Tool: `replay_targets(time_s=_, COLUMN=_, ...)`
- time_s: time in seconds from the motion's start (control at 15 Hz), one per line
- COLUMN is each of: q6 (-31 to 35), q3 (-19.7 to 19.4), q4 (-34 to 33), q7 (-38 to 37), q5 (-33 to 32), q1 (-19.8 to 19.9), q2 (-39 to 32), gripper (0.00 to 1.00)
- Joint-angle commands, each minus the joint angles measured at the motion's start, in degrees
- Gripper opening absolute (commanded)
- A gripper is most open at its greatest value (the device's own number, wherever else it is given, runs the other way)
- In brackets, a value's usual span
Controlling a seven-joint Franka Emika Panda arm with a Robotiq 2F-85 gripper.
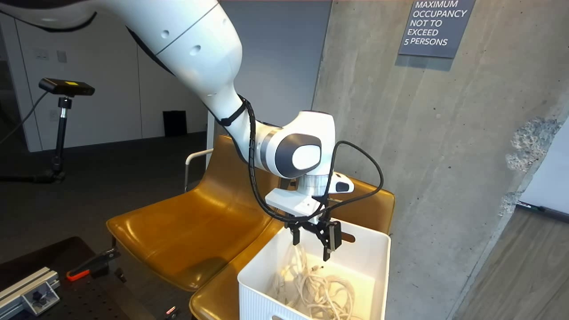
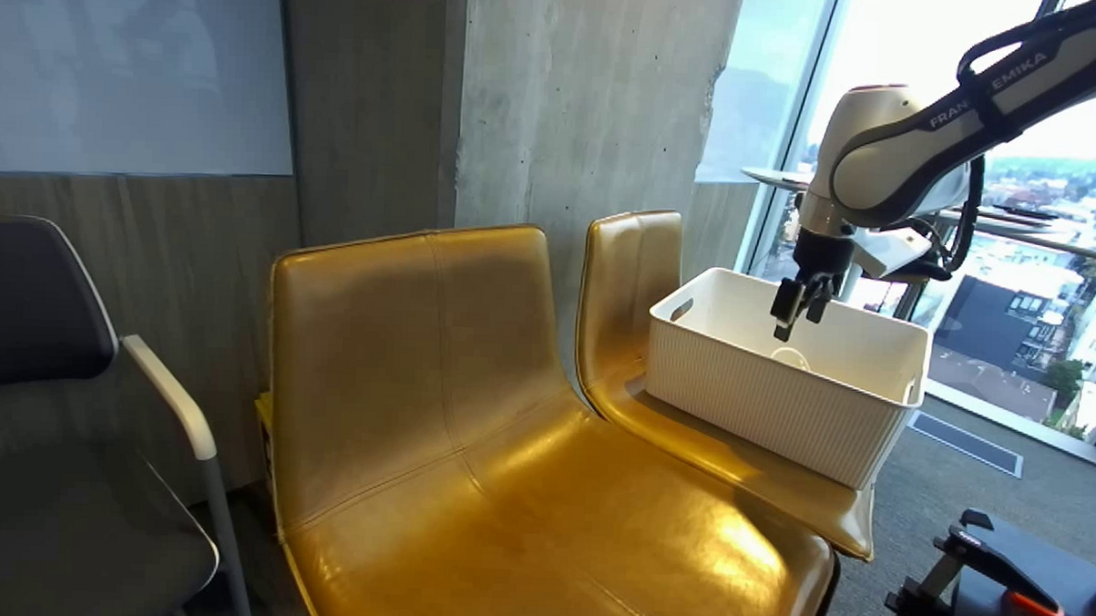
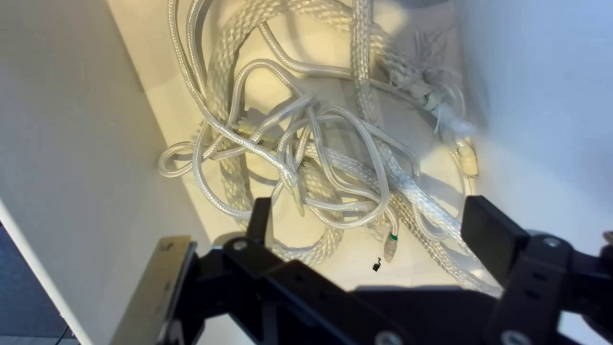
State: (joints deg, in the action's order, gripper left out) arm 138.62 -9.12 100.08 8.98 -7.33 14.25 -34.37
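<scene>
A: Where does the gripper [image 3: 371,215] hang?

B: Over a white box [image 2: 781,407], pointing down toward its floor. The fingers [image 3: 493,239] are spread wide, one tip at nine o'clock and the other at three in the wrist view.

A: And the cords?

B: The tangle of white cords [image 3: 316,129] lies on the box floor, beyond the fingertips. Seen from the wrist, its bulk sits toward eleven o'clock from the midpoint between the tips. A thick braided length [image 3: 421,197] slants off toward four o'clock and passes behind the finger on that side.

A: Do the fingers touch any of it?

B: I can't tell. In an exterior view the heap is at six o'clock from the gripper, but a few strands rise to just under one fingertip, and whether they meet there is unclear.

A: What else is close?

B: From that same midpoint in the wrist view, a small plug with a green band [image 3: 391,249] sits at five o'clock, a tiny black piece [image 3: 376,266] at six, and a pale connector [image 3: 468,160] at two, near the box wall.

A: What's the box standing on?

B: A tan chair [image 2: 631,284], in both exterior views. A matching second chair [image 1: 186,231] stands beside it, at ten o'clock from the box in an exterior view.
</scene>
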Motion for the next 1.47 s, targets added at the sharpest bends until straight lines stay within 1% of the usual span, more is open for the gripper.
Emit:
replay_targets(time_s=0.0, q6=-0.5, q3=-0.1, q4=-1.0, q7=-0.1, q5=0.3, q1=0.2, q2=-1.1, gripper=1.0)
replay_targets(time_s=0.4, q6=-0.6, q3=-1.9, q4=-7.0, q7=-3.9, q5=0.5, q1=0.9, q2=-9.0, gripper=1.0)
replay_targets(time_s=0.6, q6=-0.1, q3=-1.9, q4=-11.2, q7=-4.6, q5=0.8, q1=1.5, q2=-13.5, gripper=1.0)
replay_targets(time_s=0.93, q6=0.7, q3=-2.1, q4=-20.0, q7=-5.0, q5=0.7, q1=2.7, q2=-21.4, gripper=1.0)
replay_targets(time_s=1.4, q6=-1.0, q3=-2.4, q4=-33.4, q7=-5.2, q5=0.7, q1=4.6, q2=-32.1, gripper=1.0)
